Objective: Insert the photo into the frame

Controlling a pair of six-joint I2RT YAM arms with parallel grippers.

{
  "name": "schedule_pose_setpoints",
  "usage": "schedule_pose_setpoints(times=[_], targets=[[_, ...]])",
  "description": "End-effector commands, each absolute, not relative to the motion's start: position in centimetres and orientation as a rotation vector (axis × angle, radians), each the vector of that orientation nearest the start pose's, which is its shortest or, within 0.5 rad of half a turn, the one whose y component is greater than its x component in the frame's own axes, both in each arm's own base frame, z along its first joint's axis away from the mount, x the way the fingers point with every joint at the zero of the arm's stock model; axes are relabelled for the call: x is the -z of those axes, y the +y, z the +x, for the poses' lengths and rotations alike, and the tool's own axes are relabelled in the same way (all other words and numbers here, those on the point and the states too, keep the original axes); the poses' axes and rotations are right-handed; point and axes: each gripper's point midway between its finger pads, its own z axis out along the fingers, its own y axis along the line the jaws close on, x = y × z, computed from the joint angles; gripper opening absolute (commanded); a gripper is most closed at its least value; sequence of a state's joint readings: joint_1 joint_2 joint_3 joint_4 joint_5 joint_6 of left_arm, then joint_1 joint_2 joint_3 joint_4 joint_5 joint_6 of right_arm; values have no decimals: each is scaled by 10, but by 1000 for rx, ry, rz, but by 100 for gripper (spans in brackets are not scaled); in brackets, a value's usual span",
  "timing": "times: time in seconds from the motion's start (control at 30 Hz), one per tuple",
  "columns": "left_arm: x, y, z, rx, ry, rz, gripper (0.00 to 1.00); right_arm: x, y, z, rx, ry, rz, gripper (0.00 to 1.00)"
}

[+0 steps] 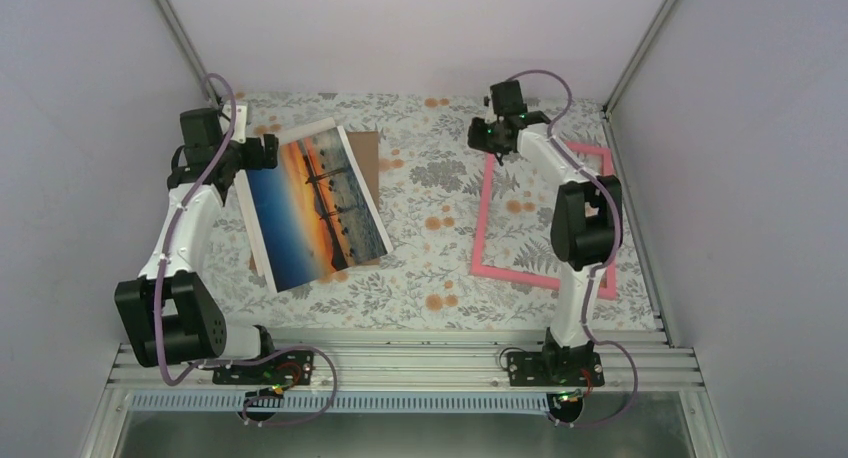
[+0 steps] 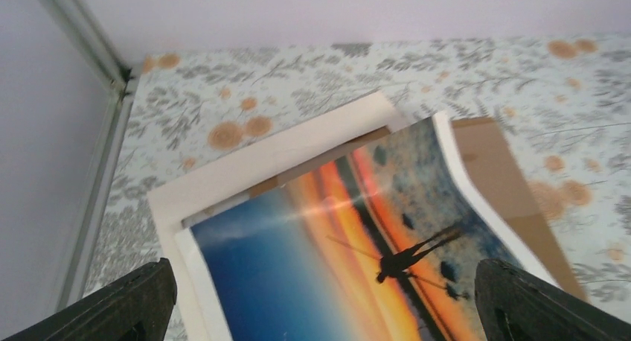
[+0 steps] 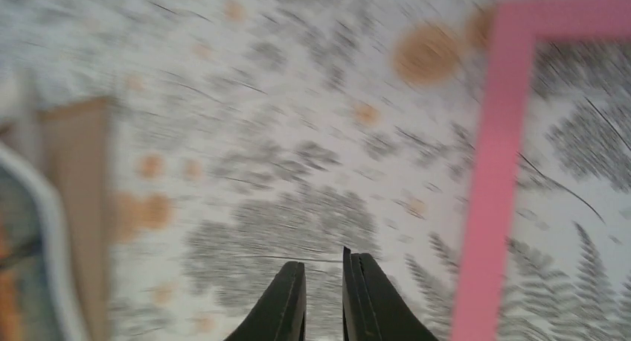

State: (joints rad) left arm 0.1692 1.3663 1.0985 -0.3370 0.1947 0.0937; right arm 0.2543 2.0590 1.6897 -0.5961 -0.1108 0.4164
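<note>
Left arm: it reaches up the left side of the counter (image 1: 440, 278), which has a cloth with flowers on it.
Left gripper: the left gripper (image 1: 262, 150) sits at the top left corner of the photo (image 1: 315, 206). Its two fingers are spread wide apart, one on each side of the wrist view, and nothing is between them.
Photo: it lies face up on the left side, turned a little. It shows blue water and an orange sunset. Its far edge curls up a bit.
Under the photo: a brown board (image 1: 366, 158) and a white sheet (image 2: 283, 158) peek out from below it.
Frame: the pink frame (image 1: 480, 218) lies flat on the right side, well apart from the photo. It has nothing in it; the flower cloth shows through the middle.
Right gripper: the right gripper (image 1: 498, 156) hovers near the far left corner of the frame. Its fingers are almost together, with only a thin gap. They hold nothing. The wrist view is blurry.
Step now: I think this is the start. The photo is not in the frame yet.
Next move: the photo's edge likely needs a gentle pinch, then a lift, a carry to the right and a careful line-up inside the pink edges.
Watch out: the photo is thin and bendy, so it could crease or slip.
</note>
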Motion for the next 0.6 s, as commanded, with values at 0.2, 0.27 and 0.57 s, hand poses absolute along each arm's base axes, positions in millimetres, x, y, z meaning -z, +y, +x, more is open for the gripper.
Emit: schedule_pose_setpoints(times=[0.2, 0.27, 0.57], targets=[[-311, -13, 414, 200, 1978, 233, 100, -282, 173, 509, -643, 2213, 79, 37], [-311, -15, 413, 201, 1973, 232, 100, -257, 155, 501, -535, 2263, 139, 39], [-292, -12, 408, 162, 2018, 200, 100, -141, 129, 481, -299, 2474, 247, 58]])
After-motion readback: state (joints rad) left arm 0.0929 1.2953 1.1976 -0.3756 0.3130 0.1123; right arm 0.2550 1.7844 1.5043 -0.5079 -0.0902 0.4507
